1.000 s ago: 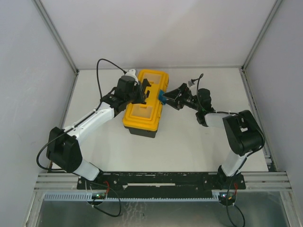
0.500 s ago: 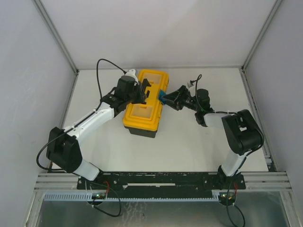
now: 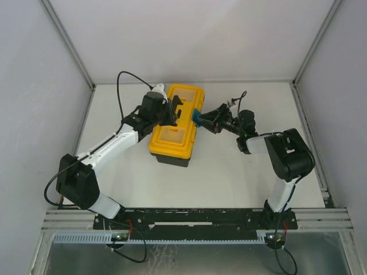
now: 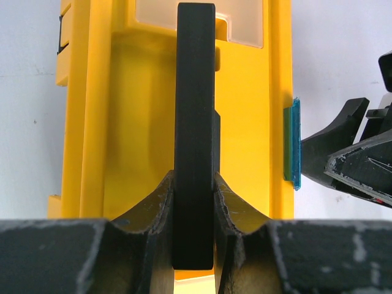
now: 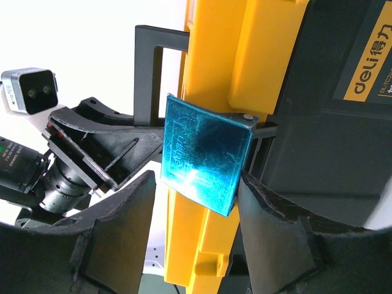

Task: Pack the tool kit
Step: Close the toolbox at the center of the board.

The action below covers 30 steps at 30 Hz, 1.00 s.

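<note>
The tool kit (image 3: 175, 130) is a yellow-lidded black toolbox lying shut in the middle of the table. My left gripper (image 3: 171, 110) is shut on its black handle (image 4: 195, 92), with both fingers pressed against the handle's sides (image 4: 193, 205). The teal latch (image 5: 205, 153) stands tilted out from the box's right side. My right gripper (image 5: 196, 179) is part open round it, a finger at each edge. From above, that gripper (image 3: 202, 119) meets the latch (image 3: 195, 117) from the right. Pliers and screwdrivers are out of view.
White enclosure walls (image 3: 57, 86) stand close on the left, right and back. The arm bases and a metal rail (image 3: 195, 217) line the near edge. A black cable (image 3: 123, 80) loops above the left arm. The left arm's camera (image 5: 27, 89) shows behind the handle.
My right gripper has narrowed around the teal latch and its elbow has shifted slightly. The left gripper and the toolbox have not moved.
</note>
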Each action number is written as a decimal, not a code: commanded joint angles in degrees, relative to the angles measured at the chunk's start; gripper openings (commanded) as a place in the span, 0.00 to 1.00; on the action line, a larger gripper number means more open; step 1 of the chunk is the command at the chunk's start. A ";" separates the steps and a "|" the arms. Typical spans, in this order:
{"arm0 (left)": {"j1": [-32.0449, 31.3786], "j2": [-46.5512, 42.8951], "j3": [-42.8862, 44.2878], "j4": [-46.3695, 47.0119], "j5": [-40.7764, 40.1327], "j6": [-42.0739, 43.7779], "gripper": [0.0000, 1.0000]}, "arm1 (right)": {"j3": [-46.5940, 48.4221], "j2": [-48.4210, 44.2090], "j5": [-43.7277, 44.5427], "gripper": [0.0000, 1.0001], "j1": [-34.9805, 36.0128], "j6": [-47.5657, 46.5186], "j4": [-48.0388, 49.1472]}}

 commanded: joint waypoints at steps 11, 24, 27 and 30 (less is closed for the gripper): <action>0.05 -6.95 -1.06 -0.40 -1.19 1.86 0.19 | 0.53 1.72 0.25 0.41 -0.35 1.05 5.74; -0.30 -7.86 1.32 -3.12 -2.06 3.69 0.38 | 0.58 4.54 -1.00 0.43 -0.39 3.30 9.78; -0.90 -8.28 1.68 -3.45 -2.78 4.33 0.42 | 0.15 4.83 -0.81 0.45 -0.35 2.81 9.17; -2.86 -9.49 3.35 -3.77 -4.64 6.36 0.43 | -0.01 5.33 -1.00 0.45 -0.33 3.22 10.41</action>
